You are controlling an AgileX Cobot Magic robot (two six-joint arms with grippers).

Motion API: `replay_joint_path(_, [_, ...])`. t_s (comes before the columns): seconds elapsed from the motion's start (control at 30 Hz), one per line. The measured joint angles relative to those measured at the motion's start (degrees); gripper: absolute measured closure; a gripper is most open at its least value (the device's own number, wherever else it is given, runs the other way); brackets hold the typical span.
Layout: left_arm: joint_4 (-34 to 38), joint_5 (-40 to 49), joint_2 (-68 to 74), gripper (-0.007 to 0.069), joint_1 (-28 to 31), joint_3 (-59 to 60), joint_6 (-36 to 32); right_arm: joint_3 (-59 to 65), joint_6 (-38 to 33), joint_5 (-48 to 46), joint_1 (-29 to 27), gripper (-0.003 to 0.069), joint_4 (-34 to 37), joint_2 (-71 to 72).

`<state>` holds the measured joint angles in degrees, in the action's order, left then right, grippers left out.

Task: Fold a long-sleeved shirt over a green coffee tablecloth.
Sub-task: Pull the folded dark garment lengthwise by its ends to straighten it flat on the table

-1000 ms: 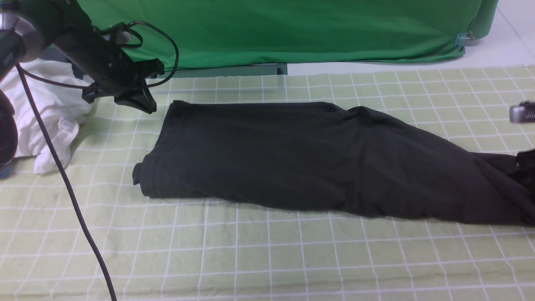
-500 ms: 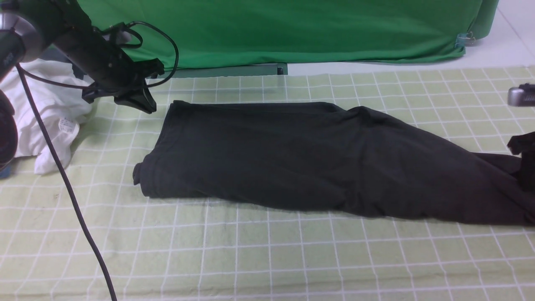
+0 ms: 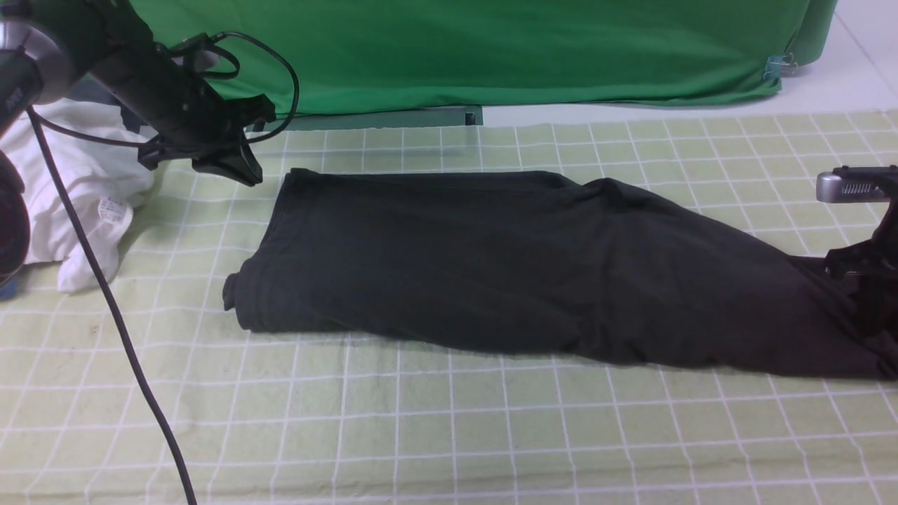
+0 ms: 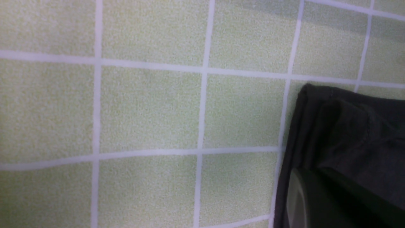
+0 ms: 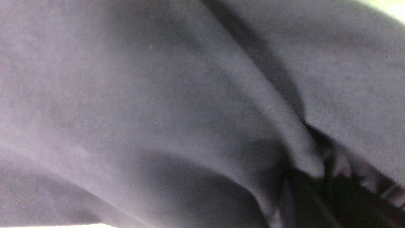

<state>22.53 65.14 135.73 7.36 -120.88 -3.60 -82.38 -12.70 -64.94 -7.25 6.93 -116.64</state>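
Bare green tablecloth point(image 3: 449, 435), ruled in white squares, covers the desk's near edge. At mid-desk the black shirt point(image 3: 491, 266) lies folded in a long band, its left end square and its right end rumpled. The right pincer point(image 3: 868, 294) is down on that rumpled end at the desk's right edge; its grip cannot be told. The left pincer point(image 3: 242, 174), clenched and empty, hangs just off the shirt's far-left corner. The tag point(image 3: 112, 210) on a white garment point(image 3: 77, 182) at the left edge is too small to read.

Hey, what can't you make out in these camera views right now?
- Right gripper: front view, cut off by the right edge; open or shut unclear.
- Long-sleeved shirt: right wrist view, blurred cloth fills it, hiding any grip.
- White garment: front view, partly behind the left arm.
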Motion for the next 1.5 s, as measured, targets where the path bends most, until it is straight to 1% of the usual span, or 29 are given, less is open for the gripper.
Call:
replay_joint_path(0.03, [0.0,0.0,0.0,0.0610,0.0,0.0,0.0,-0.1,-0.2,0.0,0.0,0.0633,0.1,0.0])
replay_joint_path(0.07, [0.0,0.0,0.0,0.0610,0.0,0.0,0.0,-0.3,-0.3,-0.3,-0.2,0.0643,0.1,0.2])
replay_joint_path(0.23, [0.0,0.0,0.0,0.0610,0.0,0.0,0.0,-2.2,-0.8,-2.6,-0.9,0.0648,-1.5,2.9])
replay_joint_path(0.3, [0.0,0.1,0.0,0.0610,0.0,0.0,0.0,-2.7,-0.7,-1.9,-1.4,0.0648,-2.6,4.8])
replay_joint_path(0.43, [0.0,-0.1,0.0,0.0610,0.0,0.0,0.0,-2.7,-0.7,2.2,-2.0,0.0636,-4.3,6.1])
replay_joint_path(0.57, [0.4,0.0,0.0,0.0610,0.0,0.0,0.0,-2.7,-0.4,5.9,-2.0,0.0596,-5.6,5.1])
replay_joint_path(0.6, [1.1,0.4,0.0,0.0610,0.0,0.0,0.0,-2.7,0.1,7.4,-2.0,0.0545,-6.0,4.1])
replay_joint_path(0.63, [1.3,0.8,0.0,0.0610,0.0,0.0,0.0,-2.7,0.3,8.2,-2.0,0.0521,-6.1,3.8])
replay_joint_path(0.67, [1.5,1.4,0.0,0.0610,0.0,0.0,0.0,-2.7,0.4,8.9,-2.0,0.0473,-6.3,3.2])
replay_joint_path(0.7, [1.5,1.6,0.0,0.0609,0.0,0.0,0.0,-2.7,0.5,9.2,-2.0,0.0451,-6.5,3.1])
replay_joint_path(0.73, [1.6,3.0,0.0,0.0608,0.0,-0.2,0.0,-2.7,0.8,10.0,-2.0,0.0354,-7.3,2.7])
replay_joint_path(0.77, [1.6,3.6,0.0,0.0608,0.0,-0.5,0.0,-2.7,1.3,10.3,-2.0,0.0307,-8.1,2.7])
replay_joint_path(0.8, [1.5,4.1,-0.2,0.0608,0.0,-0.7,0.0,-3.0,2.1,10.1,-2.0,0.0242,-9.6,2.7])
replay_joint_path(0.87, [1.4,4.4,-1.2,0.0608,0.0,-0.9,0.0,-4.1,4.5,9.3,-2.0,0.0162,-12.4,3.3])
replay_joint_path(0.9, [1.4,4.5,-1.9,0.0608,0.0,-1.1,0.0,-4.7,5.4,8.9,-2.2,0.0141,-13.2,3.7])
replay_joint_path(0.93, [1.4,4.5,-2.0,0.0608,0.0,-1.1,0.0,-4.9,5.5,8.5,-2.2,0.0137,-13.5,3.9])
replay_joint_path(0.97, [1.5,4.4,-3.4,0.0608,0.0,-1.2,0.0,-6.3,6.7,7.3,-2.6,0.0118,-14.8,4.9])
replay_joint_path(1.1, [1.5,4.5,-7.5,0.0608,0.0,-1.2,0.5,-9.5,8.1,1.3,-4.1,0.0112,-16.1,8.5])
replay_joint_path(1.2, [1.7,4.5,-9.7,0.0607,0.0,-0.5,0.6,-9.5,8.6,-2.3,-5.1,0.0112,-14.2,9.2])
replay_joint_path(1.23, [1.7,4.4,-11.3,0.0603,-0.1,1.3,0.6,-8.6,8.6,-3.3,-6.1,0.0112,-11.7,9.2])
replay_joint_path(1.33, [1.1,4.4,-15.3,0.0591,-0.8,7.7,0.6,-4.0,7.8,-2.0,-7.8,0.0099,-6.9,9.1])
replay_joint_path(1.5, [-1.3,5.0,-19.3,0.0577,-1.8,17.5,0.3,3.9,7.7,6.8,-8.3,0.0050,-2.9,7.6])
